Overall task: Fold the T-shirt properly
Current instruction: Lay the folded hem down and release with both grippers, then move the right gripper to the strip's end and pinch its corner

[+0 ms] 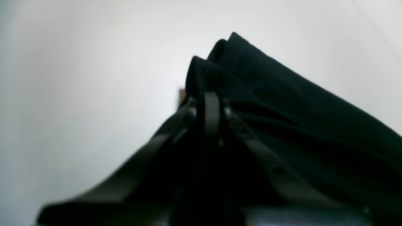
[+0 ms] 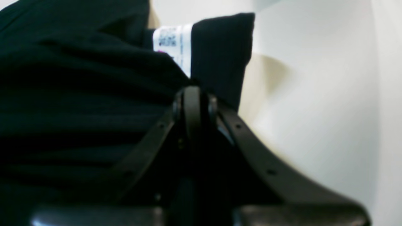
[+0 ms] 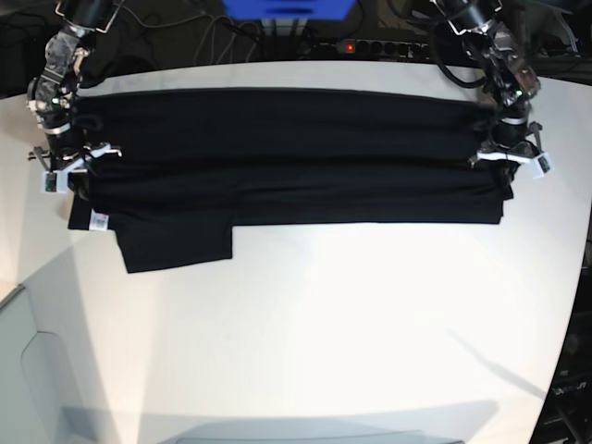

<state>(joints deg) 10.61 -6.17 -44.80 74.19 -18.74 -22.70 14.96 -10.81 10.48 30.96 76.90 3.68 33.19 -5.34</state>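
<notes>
Black fabric of the T-shirt (image 3: 287, 157) is lying stretched in a long band across the far half of the white worktop (image 3: 351, 324), a sleeve jutting near-left. The left gripper (image 1: 211, 103) is clamping its right end, the right gripper (image 2: 193, 100) its left end, jaws together on cloth. Only the right wrist view is showing the white tag (image 2: 174, 44) up close.

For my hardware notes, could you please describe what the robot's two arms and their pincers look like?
Both arms are dark, jointed, with black cables looping along the upper links. The left pincer and right pincer have slim matte-black fingers with small screw holes, below white mounting pieces.
</notes>
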